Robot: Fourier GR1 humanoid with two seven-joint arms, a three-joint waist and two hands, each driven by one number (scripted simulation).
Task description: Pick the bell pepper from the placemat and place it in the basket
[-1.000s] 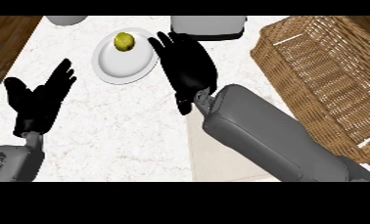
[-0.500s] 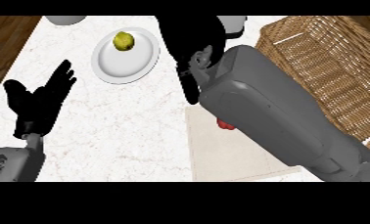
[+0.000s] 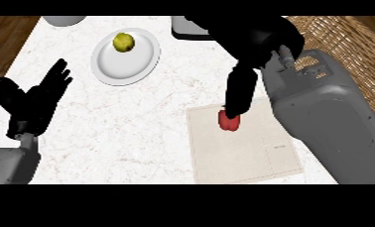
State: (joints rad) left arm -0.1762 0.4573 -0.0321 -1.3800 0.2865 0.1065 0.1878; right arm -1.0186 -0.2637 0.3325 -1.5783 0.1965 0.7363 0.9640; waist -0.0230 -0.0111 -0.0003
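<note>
**Bell pepper** (image 3: 229, 121): one, red, small, glossy and rounded. It lies on the beige placemat (image 3: 249, 151), near the middle of the mat's far edge. Its upper part is covered by the right thumb above it.

**Placemat:** flat on the white marbled counter (image 3: 139, 127), against the near edge and right of the middle.

**Right hand** (image 3: 253, 37): black, above the counter's far side, on a grey forearm (image 3: 322, 107) that covers the mat's far right corner. Its fingers (image 3: 238, 92) are stretched out towards the far left, the thumb towards the near edge. Only the thumb's tip is over the top of the pepper and the fingers are not wrapped round it, so nothing is grasped.

**Left hand** (image 3: 33, 102): black, at the counter's left edge, resting with its fingers spread and relaxed. It holds nothing.

**Basket** (image 3: 353, 40): woven wicker, at the far right corner, partly behind the right forearm and well apart from the pepper.

**Plate** (image 3: 135, 65): white and round, far left of the middle. It carries a yellow-green fruit (image 3: 124, 42) near its far rim.

**Bowl** (image 3: 64, 20): grey, at the far left edge, cut off by the view.
</note>
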